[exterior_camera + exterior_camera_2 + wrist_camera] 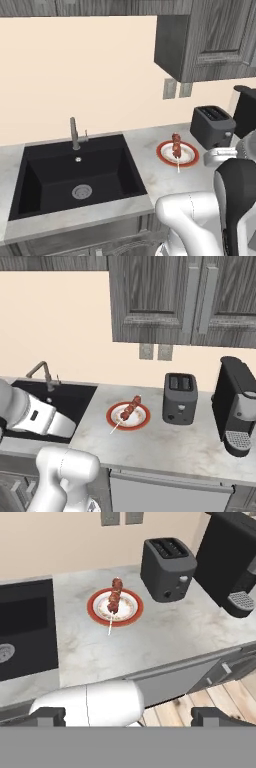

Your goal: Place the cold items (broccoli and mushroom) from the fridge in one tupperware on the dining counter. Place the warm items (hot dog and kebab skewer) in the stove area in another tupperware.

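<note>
Hand view: the gripper (128, 716) is seen with its fingertips (47, 716) spread wide apart, nothing held between them. The kebab skewer (114, 601) is found on a red-rimmed plate (131, 613) on the counter (165, 637), left of the toaster (166, 568) and right of the sink (25, 627). It lies well beyond the gripper, slightly left of centre. Its long axis runs near-to-far, with the bare stick end nearest.

No readable text, labels, brands or numbers anywhere: toaster (180, 398), coffee machine (238, 406), cabinets (185, 301) and plate (128, 416) all unmarked.
</note>
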